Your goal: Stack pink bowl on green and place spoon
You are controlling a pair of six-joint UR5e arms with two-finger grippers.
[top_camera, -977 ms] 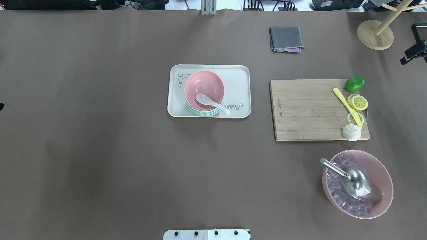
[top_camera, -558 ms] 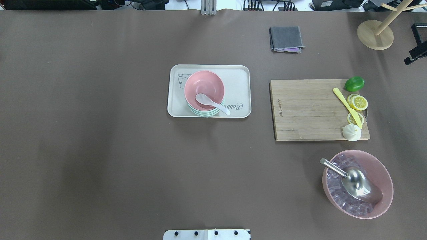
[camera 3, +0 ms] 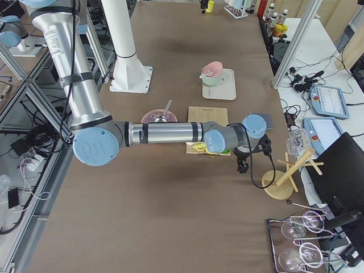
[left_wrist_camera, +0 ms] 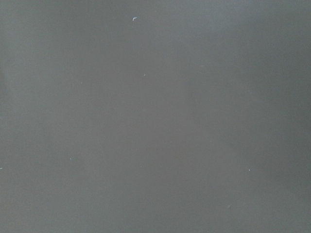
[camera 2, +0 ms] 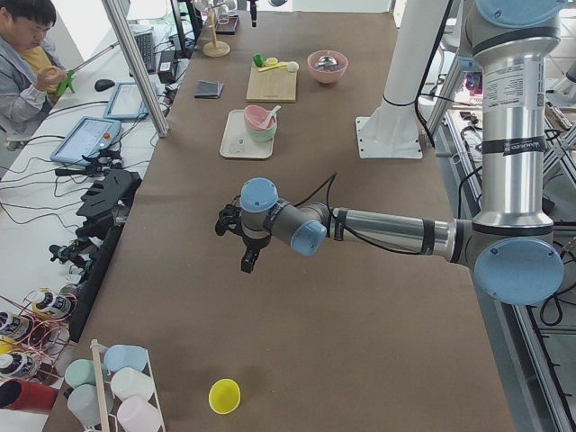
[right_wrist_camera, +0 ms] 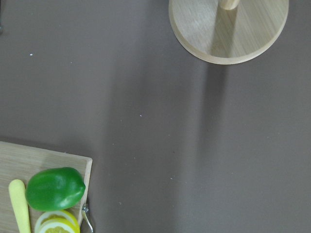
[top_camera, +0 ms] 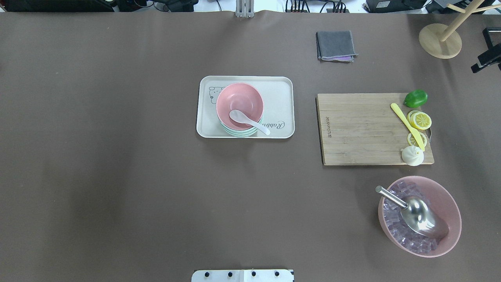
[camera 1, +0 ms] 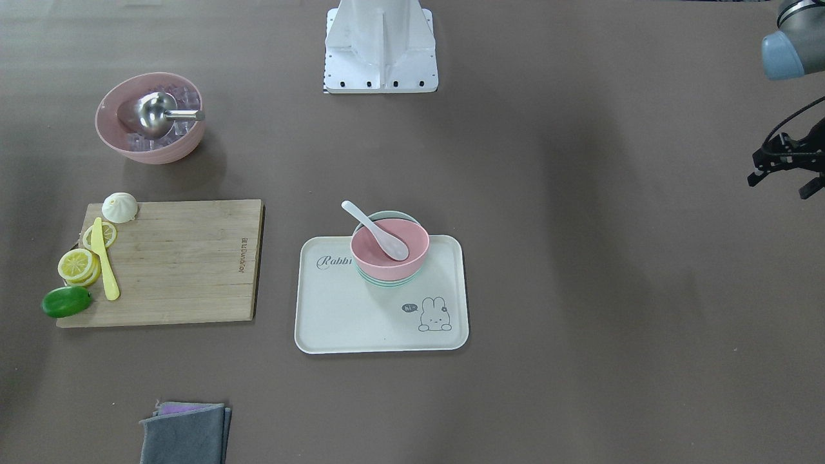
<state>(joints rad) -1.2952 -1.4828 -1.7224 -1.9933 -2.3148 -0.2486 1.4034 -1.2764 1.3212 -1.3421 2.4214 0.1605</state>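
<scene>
The pink bowl (top_camera: 239, 103) sits nested in the green bowl (top_camera: 239, 134) on the left part of the cream tray (top_camera: 280, 94). The white spoon (top_camera: 249, 122) lies in the pink bowl with its handle over the rim. The same stack shows in the front view: pink bowl (camera 1: 389, 250), spoon (camera 1: 377, 232). My left gripper (camera 1: 781, 180) is open and empty, far off at the table's left side. My right gripper (top_camera: 487, 55) is open and empty at the far right edge, near the wooden stand. The left wrist view shows only bare table.
A wooden cutting board (top_camera: 364, 129) with a lime (top_camera: 415, 98), lemon slices, a yellow knife and a bun lies right of the tray. A large pink bowl of ice with a metal scoop (top_camera: 419, 215) stands front right. A grey cloth (top_camera: 336, 46) and a wooden stand (top_camera: 440, 41) are at the back.
The left gripper has drawn outward and has left the overhead view's left edge, and the right one has stayed near the right edge. The bowls and spoon have not moved.
</scene>
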